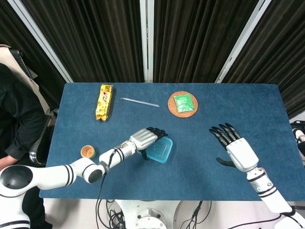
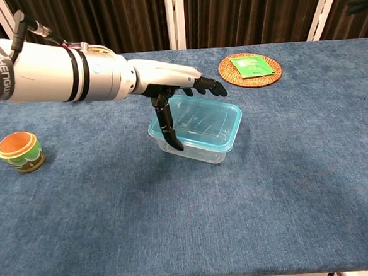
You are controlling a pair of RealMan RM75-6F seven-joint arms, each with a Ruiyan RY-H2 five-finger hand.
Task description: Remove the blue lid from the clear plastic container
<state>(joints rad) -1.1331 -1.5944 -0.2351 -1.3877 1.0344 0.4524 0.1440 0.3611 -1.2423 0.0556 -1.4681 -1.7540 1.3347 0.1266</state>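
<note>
The clear plastic container with its blue lid stands near the middle of the blue table. My left hand reaches over its left part. The fingers stretch flat above the lid, and the thumb hangs down against the near-left wall. Nothing is lifted, and the lid sits on the box. My right hand hovers to the right of the container, well apart from it, with its fingers spread and nothing in it. The chest view shows only a dark tip of it at the top right corner.
A yellow snack packet and a thin clear straw lie at the back. A woven coaster with a green packet sits back right. A small orange and green cup stands front left.
</note>
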